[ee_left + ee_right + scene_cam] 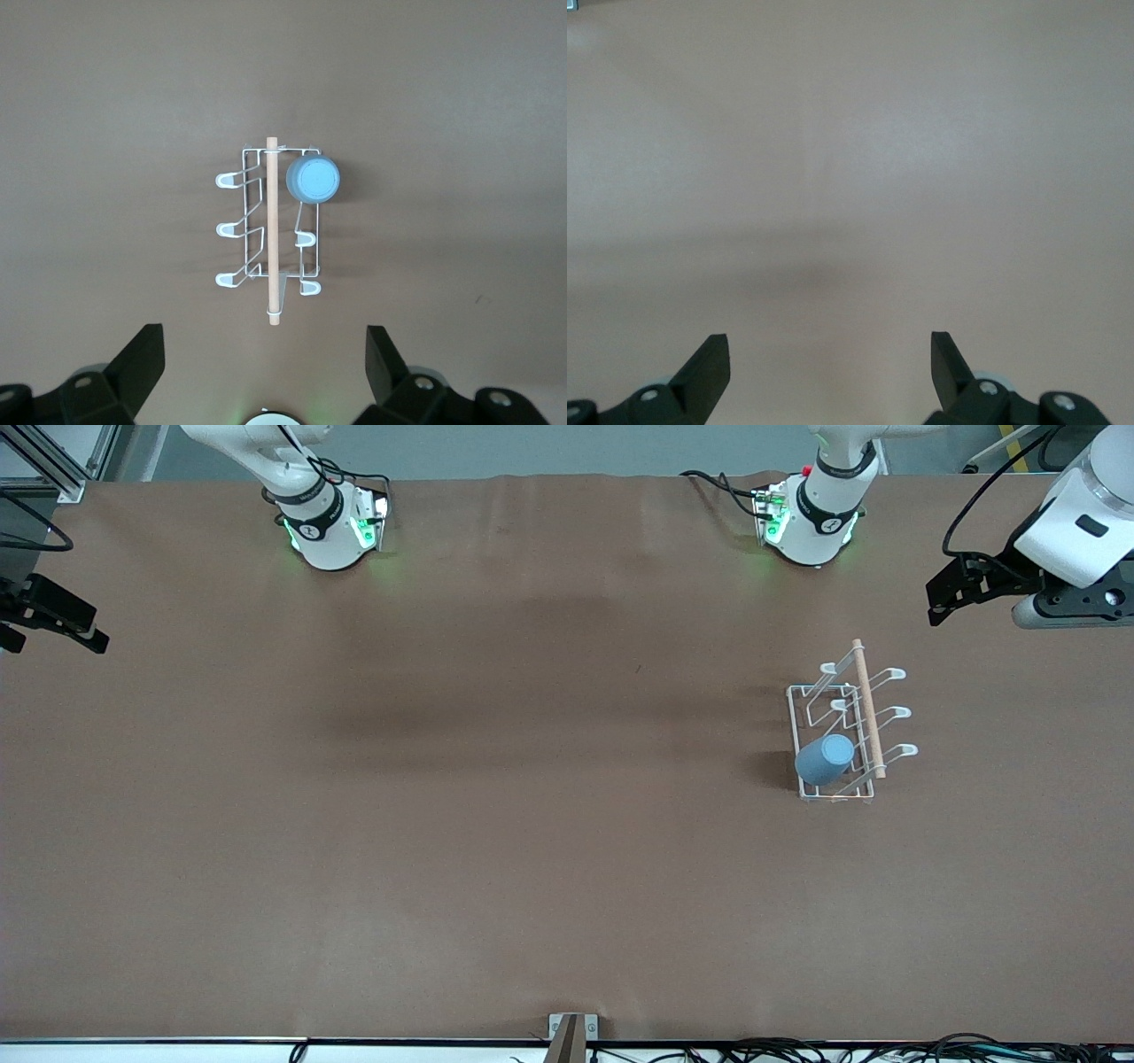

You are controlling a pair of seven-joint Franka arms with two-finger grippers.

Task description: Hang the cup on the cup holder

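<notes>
A: Left gripper (941, 598) — position noted?

B: Seen up in the air over the table (496, 850) at the left arm's end, close to that edge. Fingers (142, 363) spread wide apart in the left wrist view, nothing between them, nothing touched.

A: And the right gripper (62, 624)?

B: Held over the right arm's end of the table, at the edge. Its fingers (709, 367) are likewise spread wide; only bare brown surface is seen between them. Nothing held, nothing contacted.

A: Cup (825, 759) located?

B: Found on the cup holder (846, 731), mouth down over one prong, tilted outward, base facing up. The prong taken is the one at the rack's end nearest the front camera, on the side toward the right arm's end of the table.

A: Rack condition?

B: Standing upright on its rectangular wire base, toward the left arm's end of the table. A wooden dowel (868, 708) is laid along the top, between two rows of prongs. Five looped prong tips are left uncovered; three of them are seen on the side facing the left arm's end.

A: Gripper-to-rack relation?

B: Both grippers well apart from the rack; the right one is much the farther off. The rack and cup are framed between the left gripper's fingers in its wrist view, but no contact is recorded
</notes>
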